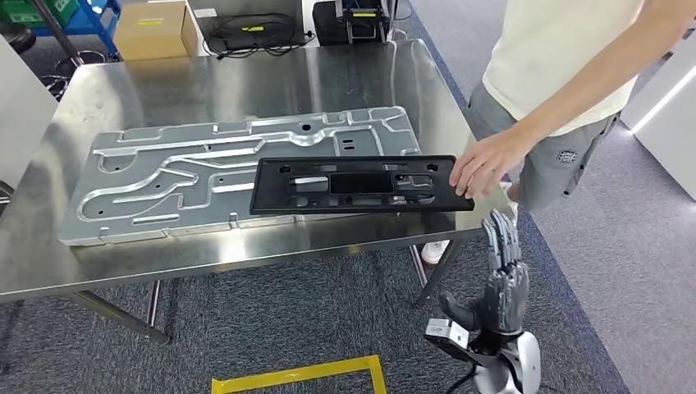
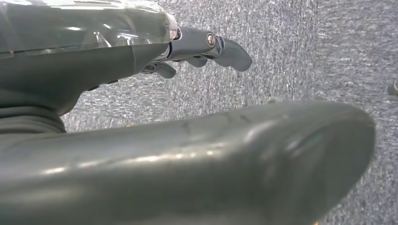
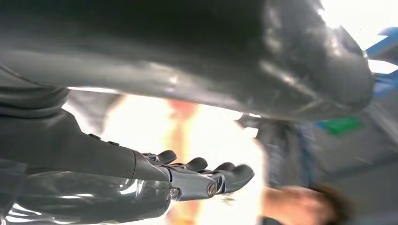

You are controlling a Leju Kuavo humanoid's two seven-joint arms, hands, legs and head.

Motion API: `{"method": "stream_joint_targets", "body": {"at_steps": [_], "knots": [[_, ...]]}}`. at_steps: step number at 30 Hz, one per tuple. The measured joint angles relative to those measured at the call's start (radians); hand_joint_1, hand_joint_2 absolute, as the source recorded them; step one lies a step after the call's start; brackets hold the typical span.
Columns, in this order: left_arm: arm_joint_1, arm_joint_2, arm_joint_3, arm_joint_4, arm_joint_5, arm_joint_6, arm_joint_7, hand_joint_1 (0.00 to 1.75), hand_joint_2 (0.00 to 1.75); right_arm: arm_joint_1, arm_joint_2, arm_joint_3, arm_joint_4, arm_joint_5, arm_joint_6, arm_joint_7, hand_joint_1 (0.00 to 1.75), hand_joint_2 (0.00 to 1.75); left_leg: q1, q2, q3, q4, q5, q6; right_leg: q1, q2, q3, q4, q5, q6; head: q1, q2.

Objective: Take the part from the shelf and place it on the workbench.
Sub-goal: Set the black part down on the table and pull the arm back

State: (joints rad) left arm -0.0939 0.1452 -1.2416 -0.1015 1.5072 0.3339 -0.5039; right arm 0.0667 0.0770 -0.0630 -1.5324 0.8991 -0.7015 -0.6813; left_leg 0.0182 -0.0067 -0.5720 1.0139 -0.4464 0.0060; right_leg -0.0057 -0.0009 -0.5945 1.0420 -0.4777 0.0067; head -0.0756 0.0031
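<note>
Black plastic part (image 1: 361, 185) is at the centre of the head view, over a large silver stamped panel (image 1: 238, 168) that rests on the steel table (image 1: 205, 90); its near edge sits close to the panel's near edge. Long axis runs left-right across the frame, roughly parallel to the table's near edge. A person's hand (image 1: 484, 164) holds its right end. Right robot hand (image 1: 502, 279) stands in the lower right of the head view, below and right of the part's right end, off the table edge and apart from the part; fingers extended and apart, holding nothing. Left robot hand (image 2: 206, 49) seen in its wrist view over grey carpet (image 2: 305, 51), fingers loosely curved, nothing in them. Judgement: right robot hand is the nearer; part is still held by the person.
</note>
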Motion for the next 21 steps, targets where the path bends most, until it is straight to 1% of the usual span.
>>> {"method": "stream_joint_targets", "body": {"at_steps": [1,2,3,4,5,6,7,8,9,10,11,12,13,14,15,16,17,18,19,20,21], "knots": [[0.000,-0.001,0.003,0.000,0.000,-0.002,-0.004,0.00,0.00,0.024,0.000,-0.027,0.011,-0.003,0.000,0.000,0.00,0.00,0.001,0.001,-0.003,-0.003,0.005,0.007,-0.002,0.001,-0.014,0.038,-0.032,0.004,0.000,0.000],[0.000,-0.001,0.005,0.000,0.000,-0.003,-0.006,0.00,0.00,0.045,0.000,-0.048,0.025,-0.006,0.000,0.000,0.00,0.00,0.000,0.002,-0.008,-0.003,0.009,0.012,-0.003,0.002,-0.035,0.093,-0.071,0.008,0.000,0.000],[0.000,-0.001,0.007,0.000,0.000,-0.005,-0.007,0.00,0.00,0.062,0.000,-0.068,0.043,-0.008,0.000,0.000,0.00,0.00,0.000,0.003,-0.014,-0.003,0.013,0.015,-0.003,0.002,-0.060,0.159,-0.110,0.010,0.000,0.000],[0.000,-0.001,0.008,0.000,0.000,-0.006,-0.008,0.00,0.00,0.077,0.000,-0.086,0.064,-0.008,0.000,0.000,0.00,0.00,-0.001,0.004,-0.022,-0.002,0.017,0.016,-0.004,0.002,-0.081,0.222,-0.142,0.011,0.000,0.000],[0.000,-0.001,0.008,0.000,0.000,-0.007,-0.009,0.00,0.00,0.089,0.000,-0.100,0.085,-0.006,0.000,0.000,0.00,0.00,-0.002,0.005,-0.029,0.000,0.022,0.016,-0.005,0.001,-0.089,0.257,-0.155,0.012,0.000,0.000],[0.000,-0.001,0.008,0.000,0.000,-0.008,-0.009,0.00,0.00,0.099,0.000,-0.113,0.103,-0.004,0.000,0.000,0.00,0.00,-0.003,0.006,-0.038,0.002,0.027,0.015,-0.006,0.001,-0.077,0.257,-0.150,0.011,0.000,0.000],[0.000,-0.001,0.008,0.000,0.001,-0.008,-0.009,0.00,0.00,0.107,0.000,-0.125,0.118,-0.003,0.000,0.000,0.00,0.00,-0.003,0.006,-0.046,0.004,0.032,0.013,-0.007,0.001,-0.047,0.219,-0.130,0.010,0.000,0.000],[0.000,-0.002,0.008,0.000,0.001,-0.008,-0.009,0.00,0.00,0.110,0.000,-0.133,0.130,0.001,0.000,0.000,0.00,0.00,-0.003,0.006,-0.053,0.006,0.037,0.010,-0.008,0.001,0.001,0.149,-0.102,0.009,0.000,0.000],[-0.001,-0.002,0.008,0.000,0.001,-0.009,-0.009,0.00,0.00,0.108,0.000,-0.141,0.146,0.007,0.000,0.000,0.00,0.00,-0.003,0.006,-0.059,0.008,0.043,0.006,-0.008,0.001,0.052,0.070,-0.084,0.007,0.000,0.000],[-0.002,-0.002,0.008,0.000,0.001,-0.010,-0.010,0.00,0.00,0.104,0.000,-0.148,0.166,0.014,0.000,0.000,0.00,0.00,-0.004,0.006,-0.061,0.008,0.049,0.000,-0.005,0.002,0.089,0.012,-0.067,0.005,0.000,0.000],[-0.003,-0.002,0.008,0.000,0.001,-0.011,-0.010,0.00,0.00,0.100,0.000,-0.155,0.190,0.022,0.000,0.000,0.00,0.00,-0.004,0.006,-0.062,0.008,0.055,-0.006,-0.003,0.003,0.112,-0.027,-0.061,0.002,0.000,0.000],[-0.005,-0.002,0.008,0.000,0.001,-0.012,-0.010,0.00,0.00,0.095,0.000,-0.164,0.219,0.027,0.000,0.000,0.00,0.00,-0.005,0.006,-0.061,0.007,0.061,-0.012,0.000,0.004,0.117,-0.039,-0.060,-0.002,0.000,0.000],[-0.005,-0.003,0.008,0.000,0.001,-0.013,-0.011,0.00,0.00,0.092,0.001,-0.173,0.247,0.031,0.000,0.000,0.00,0.00,-0.005,0.005,-0.060,0.004,0.068,-0.019,0.002,0.004,0.113,-0.038,-0.052,-0.007,0.000,0.000],[-0.005,-0.003,0.008,0.000,0.001,-0.014,-0.011,0.00,0.00,0.089,0.001,-0.181,0.274,0.036,0.000,0.000,0.00,0.00,-0.003,0.004,-0.063,0.004,0.073,-0.025,0.000,0.003,0.107,-0.041,-0.046,-0.015,0.000,0.000],[-0.003,-0.003,0.008,0.000,0.001,-0.014,-0.011,0.00,0.00,0.084,0.001,-0.189,0.303,0.044,0.000,0.000,0.00,0.00,-0.002,0.004,-0.068,0.009,0.063,-0.030,-0.001,0.002,0.099,-0.042,-0.036,-0.023,0.000,0.000],[-0.001,-0.003,0.009,0.000,0.001,-0.014,-0.011,0.00,0.00,0.078,0.001,-0.199,0.334,0.055,0.000,0.000,0.00,0.00,-0.001,0.003,-0.078,0.031,0.033,-0.035,-0.002,0.001,0.087,-0.044,-0.025,-0.031,0.000,0.000],[0.000,-0.003,0.009,0.000,0.001,-0.014,-0.010,0.00,0.00,0.071,0.001,-0.211,0.368,0.067,0.000,0.000,0.00,0.00,0.001,0.003,-0.091,0.073,-0.015,-0.037,-0.002,0.000,0.074,-0.046,-0.013,-0.037,0.000,0.000],[0.001,-0.003,0.010,0.000,0.001,-0.013,-0.010,0.00,0.00,0.064,0.001,-0.226,0.407,0.079,0.000,0.000,0.00,0.00,0.001,0.003,-0.106,0.131,-0.072,-0.038,0.000,-0.001,0.060,-0.045,-0.002,-0.041,0.000,0.000],[0.000,-0.003,0.010,0.000,0.001,-0.013,-0.010,0.00,0.00,0.059,0.001,-0.245,0.450,0.088,0.000,0.000,0.00,0.00,0.001,0.003,-0.117,0.196,-0.120,-0.039,0.002,-0.001,0.045,-0.045,0.009,-0.043,0.000,0.000],[0.001,-0.004,0.011,0.000,0.001,-0.012,-0.010,0.00,0.00,0.052,0.000,-0.265,0.495,0.094,0.000,0.000,0.00,0.00,0.000,0.003,-0.120,0.250,-0.144,-0.038,0.005,-0.002,0.030,-0.043,0.019,-0.043,0.000,0.000],[0.002,-0.004,0.011,0.000,0.001,-0.011,-0.009,0.00,0.00,0.044,-0.001,-0.288,0.545,0.096,0.000,0.000,0.00,0.00,0.000,0.003,-0.111,0.279,-0.144,-0.036,0.008,-0.003,0.016,-0.042,0.029,-0.044,0.000,0.000]]}}
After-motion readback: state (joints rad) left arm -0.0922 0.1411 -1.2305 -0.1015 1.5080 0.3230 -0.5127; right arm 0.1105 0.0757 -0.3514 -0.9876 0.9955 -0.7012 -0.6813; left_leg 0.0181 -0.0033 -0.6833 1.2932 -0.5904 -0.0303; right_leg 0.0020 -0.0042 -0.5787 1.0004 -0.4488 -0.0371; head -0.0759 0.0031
